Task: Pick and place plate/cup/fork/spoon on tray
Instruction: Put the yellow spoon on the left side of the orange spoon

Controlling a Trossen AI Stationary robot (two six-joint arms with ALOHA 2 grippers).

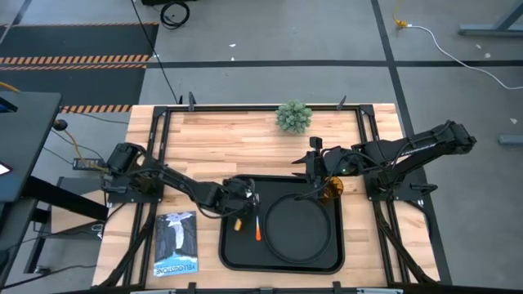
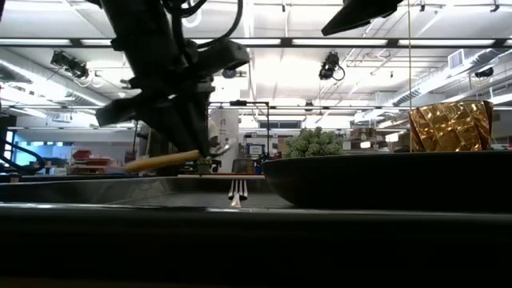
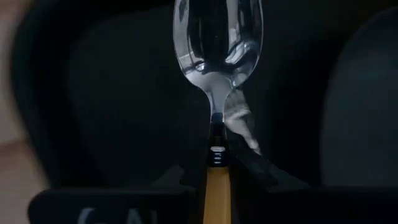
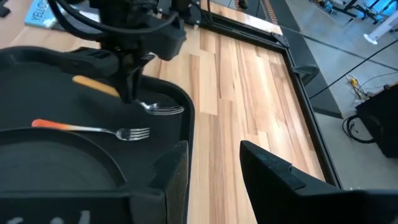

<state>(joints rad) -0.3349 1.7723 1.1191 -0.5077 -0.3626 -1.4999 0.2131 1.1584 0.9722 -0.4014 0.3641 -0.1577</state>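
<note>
A black tray (image 1: pixel 233 253) lies at the table's near middle. On it sits the round black plate (image 1: pixel 304 230), with the orange-handled fork (image 1: pixel 258 227) lying flat beside it on the tray floor. My left gripper (image 1: pixel 242 207) is over the tray's left part, shut on the spoon (image 4: pixel 163 109). The amber cup (image 1: pixel 333 189) stands upright at the tray's far right corner; whether it is on the tray does not show. My right gripper (image 4: pixel 214 168) hangs above that corner, open, with nothing between its fingers. My left gripper pinches the spoon's tan handle (image 3: pixel 217 186) between its two fingers, at the end nearest the bowl. The fingers slant down from the table's left and lie across the handle. The handle's free end (image 2: pixel 152 164) sticks out behind the fingers, and the spoon seems clear of the tray floor.
A small green potted plant (image 1: pixel 294 117) stands at the table's far edge. A dark booklet (image 1: pixel 176 242) lies left of the tray. Black frame rails (image 1: pixel 160 147) run along both sides of the wooden top. Bare wood lies between plant and tray.
</note>
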